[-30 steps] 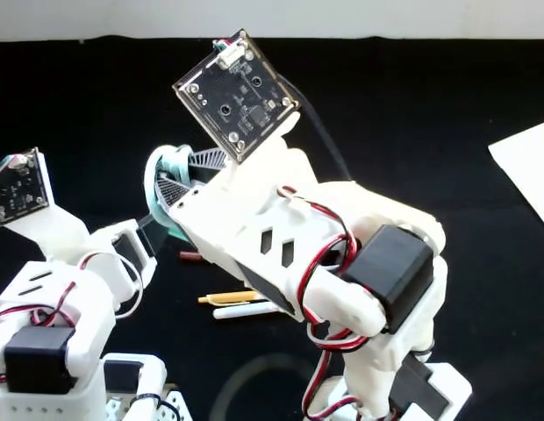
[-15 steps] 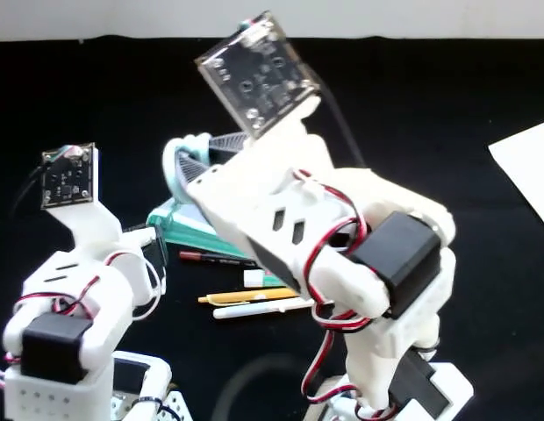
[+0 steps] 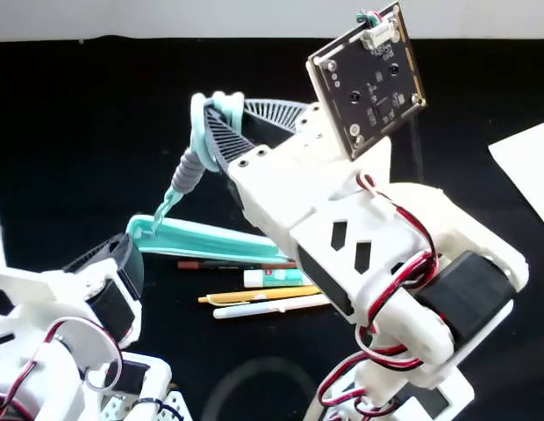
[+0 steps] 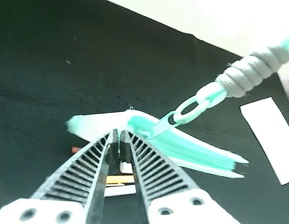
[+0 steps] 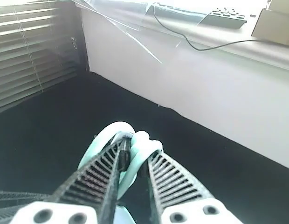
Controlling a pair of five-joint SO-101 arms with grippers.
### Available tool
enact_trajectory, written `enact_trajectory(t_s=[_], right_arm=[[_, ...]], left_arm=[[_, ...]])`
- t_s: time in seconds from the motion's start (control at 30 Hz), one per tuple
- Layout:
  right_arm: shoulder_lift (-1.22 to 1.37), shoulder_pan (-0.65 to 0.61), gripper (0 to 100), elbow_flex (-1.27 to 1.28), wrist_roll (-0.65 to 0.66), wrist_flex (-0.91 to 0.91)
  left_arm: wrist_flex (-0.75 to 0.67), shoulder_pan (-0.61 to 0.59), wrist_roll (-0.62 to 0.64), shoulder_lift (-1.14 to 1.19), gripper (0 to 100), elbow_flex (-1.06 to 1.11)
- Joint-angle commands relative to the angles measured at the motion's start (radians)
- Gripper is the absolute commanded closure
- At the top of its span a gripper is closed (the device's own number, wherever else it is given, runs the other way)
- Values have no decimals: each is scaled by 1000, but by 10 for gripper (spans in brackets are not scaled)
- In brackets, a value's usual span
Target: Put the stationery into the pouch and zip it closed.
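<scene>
- Up close, at the near left of the table, the left gripper (image 4: 119, 134) has its ribbed jaws drawn almost together, with only a thin slit between them. Their tips sit on the near edge of the mint-green pouch (image 4: 191, 151) and appear to pinch it.
- Just beside that arm, on the black table (image 3: 79, 132), lie a white pen (image 3: 268, 306), a yellow pen (image 3: 254, 296), a glue stick (image 3: 272, 277) and a dark red pen (image 3: 224, 263). All lie outside the pouch, side by side, in front of its long edge.
- Past the pens, the pouch stretches flat and narrow, with its left end at the left gripper.
- From that end, a link clip joins the pouch to a wrist strap (image 3: 186, 171). The strap rises taut and slanting, first grey wrapped cord, then a mint loop.
- Higher and farther, the right gripper (image 5: 137, 145) is closed tight on the mint loop, which bulges out beyond the jaw tips.
- To the left and beyond, wide bare black cloth gives room to move.
- At the right edge lies a white sheet of paper (image 3: 526, 162), well apart from the pouch.
- Farthest off, the black cloth ends against a pale wall (image 3: 123, 17).
</scene>
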Motion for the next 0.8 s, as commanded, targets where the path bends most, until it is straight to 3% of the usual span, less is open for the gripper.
enact_trajectory(t_s=[0.0,0.27,0.6,0.77], right_arm=[[-19,39,993,-44,8,-56],[-21,82,993,205,8,-84],[-31,386,993,354,8,-62],[-31,479,993,352,8,-22]], left_arm=[[25,10,44,13,993,7],[21,10,46,13,993,166],[2,4,124,13,993,202],[-14,4,138,13,993,206]])
